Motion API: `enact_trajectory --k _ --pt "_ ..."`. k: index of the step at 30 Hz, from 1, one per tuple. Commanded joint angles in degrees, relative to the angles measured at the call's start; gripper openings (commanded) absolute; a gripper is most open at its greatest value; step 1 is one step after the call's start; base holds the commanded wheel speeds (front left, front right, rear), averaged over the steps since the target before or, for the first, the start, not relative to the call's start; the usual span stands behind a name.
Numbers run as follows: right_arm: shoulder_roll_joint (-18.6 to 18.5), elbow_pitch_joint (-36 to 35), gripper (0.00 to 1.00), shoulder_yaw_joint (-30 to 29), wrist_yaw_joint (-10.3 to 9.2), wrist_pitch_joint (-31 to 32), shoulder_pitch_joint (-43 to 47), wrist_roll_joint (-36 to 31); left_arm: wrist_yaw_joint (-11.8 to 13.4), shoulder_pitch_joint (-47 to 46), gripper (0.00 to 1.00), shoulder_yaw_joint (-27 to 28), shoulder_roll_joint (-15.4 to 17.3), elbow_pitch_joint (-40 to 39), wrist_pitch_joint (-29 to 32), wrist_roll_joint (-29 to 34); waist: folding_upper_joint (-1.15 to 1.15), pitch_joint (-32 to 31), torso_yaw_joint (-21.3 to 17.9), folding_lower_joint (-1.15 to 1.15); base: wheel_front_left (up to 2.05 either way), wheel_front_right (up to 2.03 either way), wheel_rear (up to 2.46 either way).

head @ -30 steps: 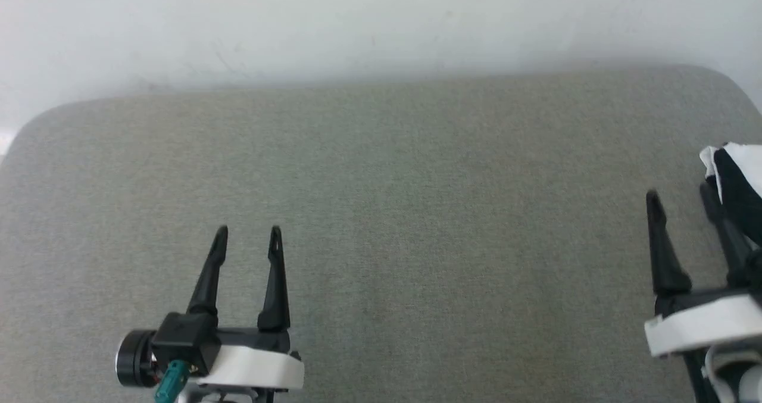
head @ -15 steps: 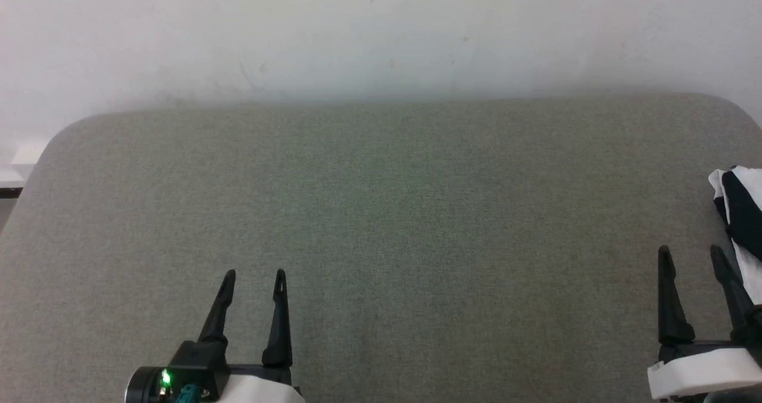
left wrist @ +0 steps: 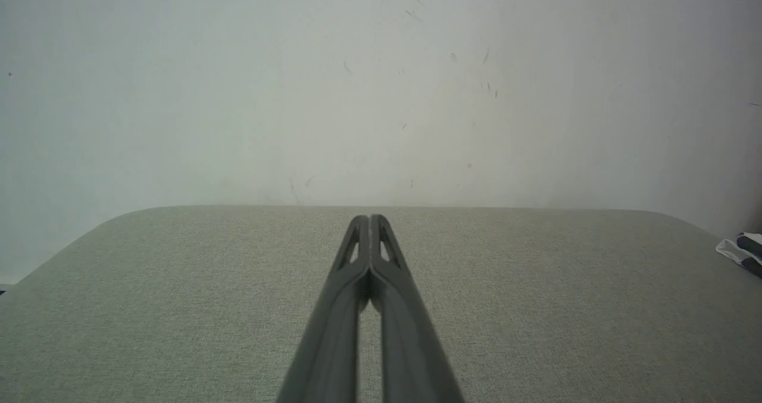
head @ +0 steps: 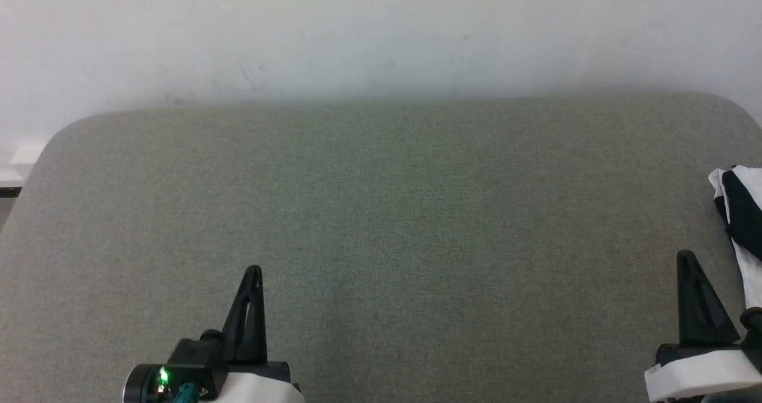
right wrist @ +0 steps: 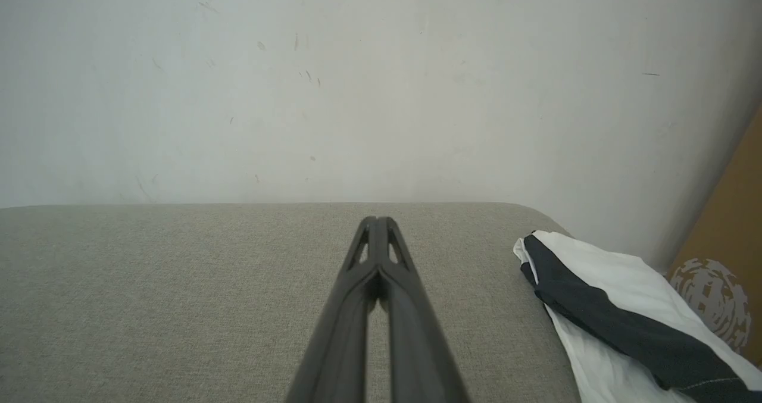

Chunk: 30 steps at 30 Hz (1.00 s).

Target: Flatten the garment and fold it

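left claw (head: 253, 272): mine, at the pad's (head: 381, 212) near edge, left side | right claw (head: 687, 259): near edge, far right | garment (head: 738, 212): on the pad's right edge (just beside my right claw, slightly farther back) | wall (head: 381, 34): behind the pad

On my screens the bench (head: 381, 200) is a muted grey-green with a fine woven fleck. The wall (head: 381, 28) reads off-white, peppered with small dark scuffs. The shirt (right wrist: 619, 314) is white, crossed by a broad black band. The left jaws and the right jaws are both matt black. The left casing (head: 256, 388) and the right casing (head: 696, 373) are white. On the left arm I also see a bright green light (head: 162, 378) and a teal plug (head: 183, 391). The board (right wrist: 738, 212) is tan brown, with a pale grey swirled print (right wrist: 711, 293).
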Motion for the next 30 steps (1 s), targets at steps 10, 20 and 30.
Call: enact_trajectory --k 10,20,30 --pt "0.03 0.13 0.00 1.00 -0.01 1.10 -0.62 -0.39 -1.11 -0.54 0.00 1.34 -0.61 0.31 1.38 1.16 0.00 0.02 -0.06 0.00 0.00 0.00 0.00" --pt "0.05 0.25 0.00 1.85 -0.02 2.03 -1.14 -0.71 -2.04 -0.99 0.00 2.47 -1.14 0.59 2.55 2.13 0.00 0.04 -0.11 0.00 0.00 0.00 0.00" --pt "0.07 0.36 0.00 2.70 -0.03 2.96 -1.66 -1.03 -2.97 -1.44 0.00 3.61 -1.66 0.88 3.72 3.09 0.00 0.05 -0.16 0.00 0.00 0.00 0.00"
